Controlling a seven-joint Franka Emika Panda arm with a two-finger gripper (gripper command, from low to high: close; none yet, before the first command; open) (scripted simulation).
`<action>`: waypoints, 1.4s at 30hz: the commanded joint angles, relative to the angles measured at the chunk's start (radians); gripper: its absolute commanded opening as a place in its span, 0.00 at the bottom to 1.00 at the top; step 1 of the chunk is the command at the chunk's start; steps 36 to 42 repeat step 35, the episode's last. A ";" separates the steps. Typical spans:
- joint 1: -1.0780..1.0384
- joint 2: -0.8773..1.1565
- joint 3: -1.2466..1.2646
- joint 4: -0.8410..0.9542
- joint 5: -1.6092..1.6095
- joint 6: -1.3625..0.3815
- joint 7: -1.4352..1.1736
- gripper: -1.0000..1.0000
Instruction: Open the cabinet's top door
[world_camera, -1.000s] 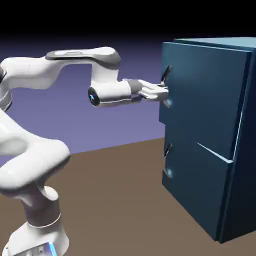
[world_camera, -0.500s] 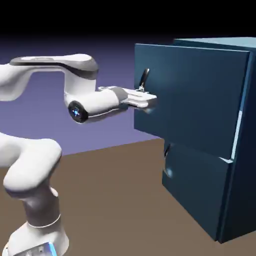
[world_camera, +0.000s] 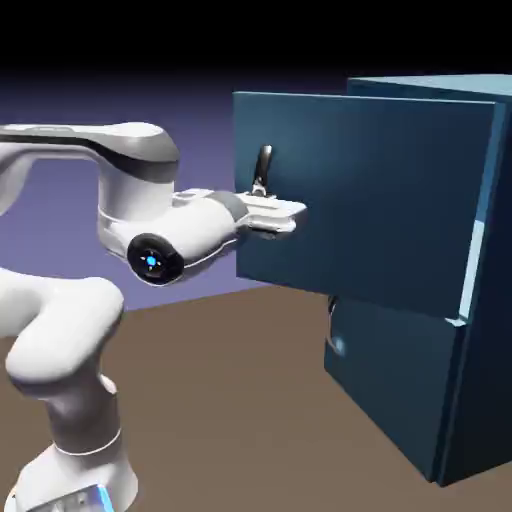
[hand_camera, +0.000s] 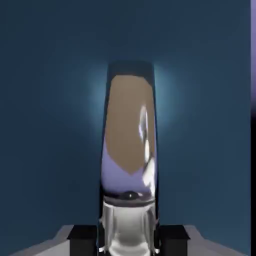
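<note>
the tall boxy dark-blue cabinet (world_camera: 440, 300) is standing on the brown table (world_camera: 250, 400) and serving as the landmark here, with its lower blue panel (world_camera: 390, 385) sitting flush in the front. the top door (world_camera: 360, 200), a large flat dark-blue rectangular panel, is projecting well out from the cabinet's front face toward the robot, so by my reading the opening is far along. the white jointed robot arm (world_camera: 90, 290) is reaching level toward the cabinet from the side away from it. its two-finger gripper (world_camera: 268, 214) is clamping shut on the small dark curved vertical handle (world_camera: 263, 170) at the outer edge of the top door; in the hand view that glossy handle (hand_camera: 130, 150) is filling the space between the grey fingertips (hand_camera: 82, 235). the panel is looking rigid and fairly heavy, likely moving only along its own fixed path out of the cabinet, so the pull should follow that path. the handle is looking smooth and mirror-like, possibly slippery, and its lower stretch, where the jaws are sitting, seems the right place to hold. no brand, label or readable writing is showing anywhere on the cabinet or the arm.
</note>
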 joint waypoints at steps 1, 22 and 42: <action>-0.002 0.018 -0.036 0.012 -0.039 -0.033 -0.006 0.00; 0.362 0.684 -0.776 0.638 -0.586 -0.802 -0.266 0.00; 0.764 1.006 -1.240 0.935 -0.627 -1.128 -0.463 0.00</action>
